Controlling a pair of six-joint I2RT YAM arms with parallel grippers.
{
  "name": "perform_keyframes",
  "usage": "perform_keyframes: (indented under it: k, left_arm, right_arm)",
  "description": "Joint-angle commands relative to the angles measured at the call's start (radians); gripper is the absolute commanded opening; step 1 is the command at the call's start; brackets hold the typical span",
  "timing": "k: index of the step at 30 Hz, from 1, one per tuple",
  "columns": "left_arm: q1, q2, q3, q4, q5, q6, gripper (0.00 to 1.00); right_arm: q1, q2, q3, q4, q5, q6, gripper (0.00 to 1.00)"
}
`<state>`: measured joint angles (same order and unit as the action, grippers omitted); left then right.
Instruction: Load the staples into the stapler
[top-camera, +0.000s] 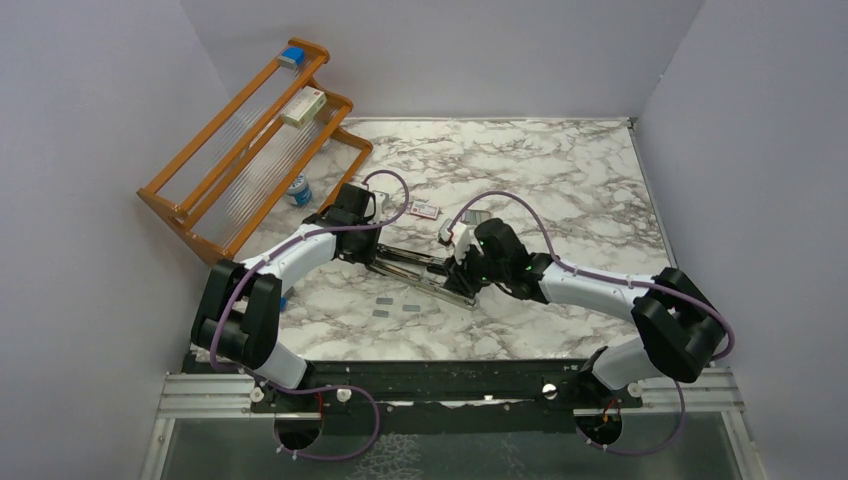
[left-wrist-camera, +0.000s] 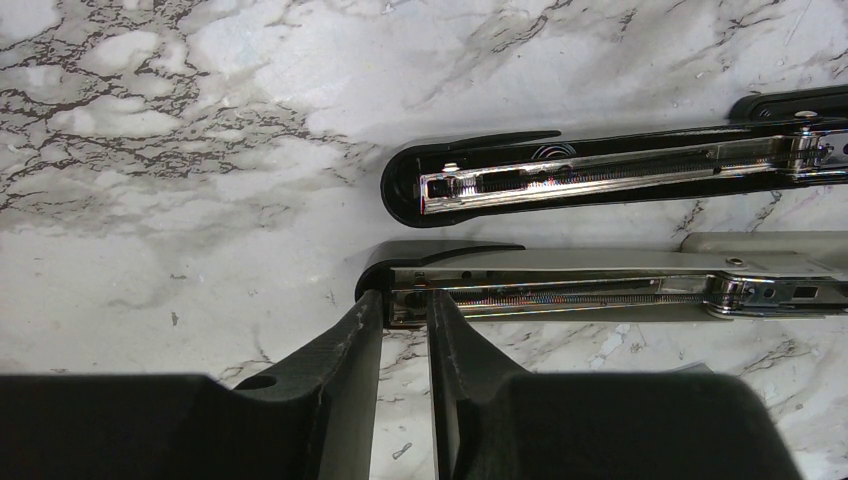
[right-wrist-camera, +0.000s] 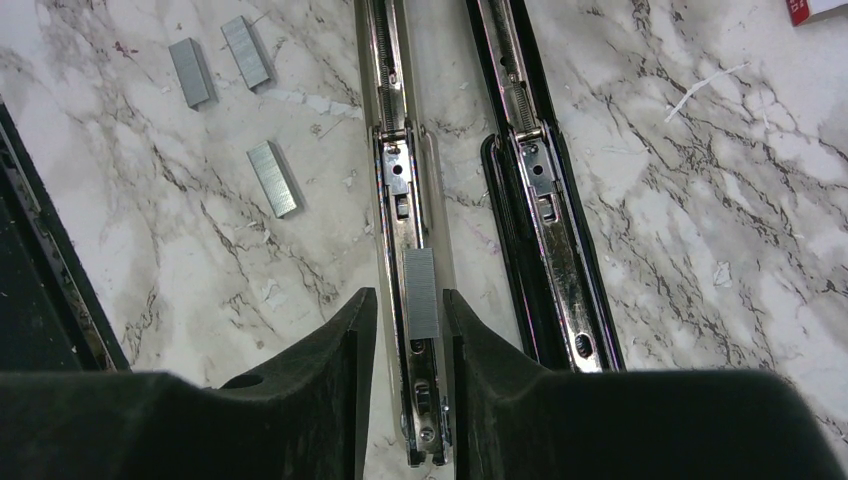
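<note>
My right fingers (right-wrist-camera: 340, 360) stand released either side of a staple strip (right-wrist-camera: 421, 292) lying on the rail of the grey-silver tool (right-wrist-camera: 395, 130), bottom centre of my wrist view. The black stapler (right-wrist-camera: 545, 230) lies just right of it, no strip showing in its rail. My left fingers (left-wrist-camera: 340, 360) bracket the grey tool's nose; clamped or not, I cannot tell. Risks, I judge: the strip is not yet seated in the rail, and fingertips lifting crooked could skid it off. Spare strips (right-wrist-camera: 273, 178) lie upper left.
</note>
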<state>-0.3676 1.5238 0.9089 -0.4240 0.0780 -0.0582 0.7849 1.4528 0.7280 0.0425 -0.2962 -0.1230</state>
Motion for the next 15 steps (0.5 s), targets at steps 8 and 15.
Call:
perform_keyframes:
  k: [8, 15]
  left_arm:
    - [0.007, 0.001, 0.027, 0.007, -0.027, 0.019, 0.21]
    - [0.007, -0.002, 0.026, 0.008, -0.026, 0.018, 0.11]
  right_arm:
    - [-0.001, 0.015, -0.001, 0.055, 0.002, 0.032, 0.35]
    - [-0.001, 0.011, 0.001, 0.048, 0.015, 0.033, 0.35]
